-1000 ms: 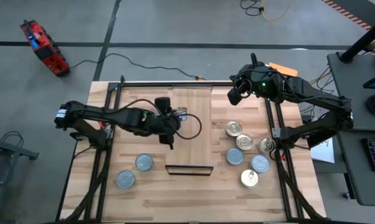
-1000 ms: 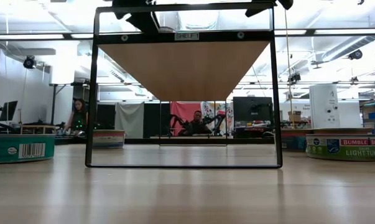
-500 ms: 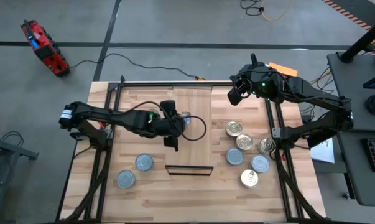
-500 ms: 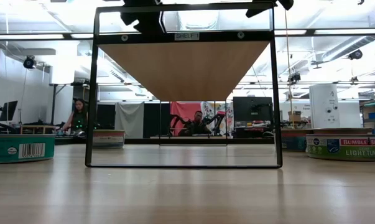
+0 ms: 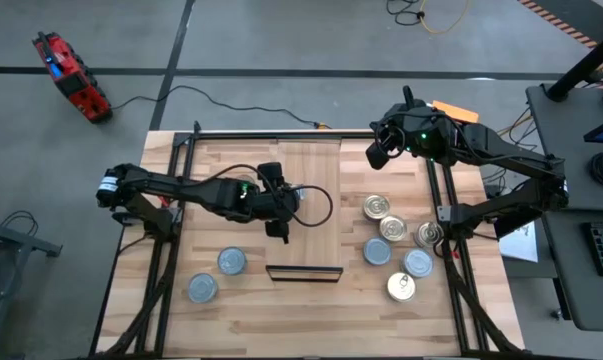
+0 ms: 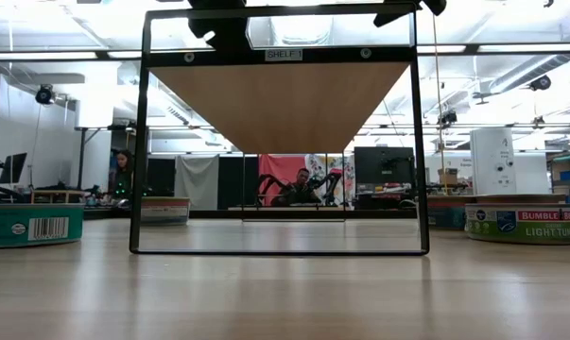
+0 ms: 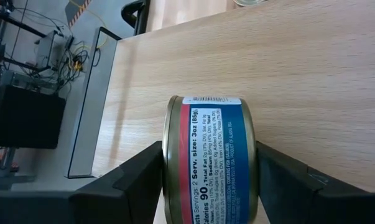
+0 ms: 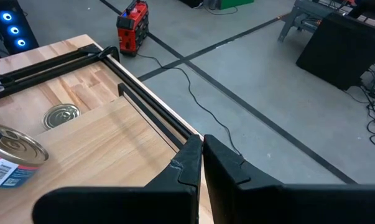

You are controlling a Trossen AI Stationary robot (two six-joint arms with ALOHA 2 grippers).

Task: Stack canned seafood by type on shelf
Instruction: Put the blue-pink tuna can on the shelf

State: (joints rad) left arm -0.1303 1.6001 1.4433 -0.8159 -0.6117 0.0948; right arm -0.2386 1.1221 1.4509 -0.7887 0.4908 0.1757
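Nearest the front edge of the table (image 5: 311,315), two pale-topped tins sit on the left side, one at (image 5: 202,289) and another (image 5: 231,261) just behind it. On the right side there's a cluster of six more: a gold-topped tin (image 5: 401,287) closest to the front, then a pale one (image 5: 417,263), another pale one (image 5: 378,251), and ringed silver/gold tops at (image 5: 427,235), (image 5: 392,227) and (image 5: 377,207).

Between those groups stands the shelf (image 5: 303,200), a pale plank on a black frame with a dark front edge. From the low view you're looking right under it (image 6: 283,99), with a teal can (image 6: 31,226) at the left and a "light tuna" can (image 6: 522,225) at the right.

Over the shelf's left part is the left gripper (image 5: 281,200), and it's got a can (image 7: 210,158) clamped between its fingers (image 7: 134,180), held on its side with the blue and red label facing the wrist camera, above the plank.

Farther back, the right gripper (image 5: 378,152) hangs off the shelf's back right corner, fingers (image 8: 187,165) pressed together with nothing in them.
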